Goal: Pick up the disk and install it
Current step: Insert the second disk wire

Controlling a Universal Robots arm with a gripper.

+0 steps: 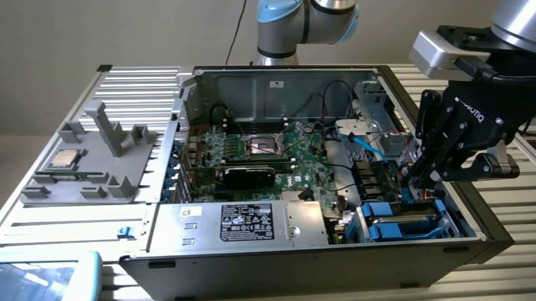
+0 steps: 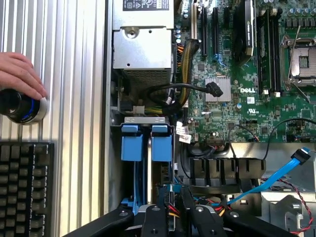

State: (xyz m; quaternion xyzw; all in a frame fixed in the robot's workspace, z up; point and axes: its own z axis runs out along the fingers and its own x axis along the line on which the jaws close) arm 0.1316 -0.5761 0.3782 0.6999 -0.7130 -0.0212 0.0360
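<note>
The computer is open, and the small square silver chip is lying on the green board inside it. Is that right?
Not quite. The computer case is open, but the small square silver chip lies on the grey holder outside the case, at the exterior view's left, not on the green board. The exterior view shows this.

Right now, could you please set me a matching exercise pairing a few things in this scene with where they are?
Things:
1. small square silver processor chip
2. silver metal power supply box
3. flat bright blue cable
4. person's hand

Places:
A. on a round black knob
B. on the grey plastic fixture, outside the open computer case
C. inside the case, along its wall nearest the exterior camera
D. inside the case, close to the black gripper

Pairs: 1-B; 2-C; 3-D; 4-A
</note>
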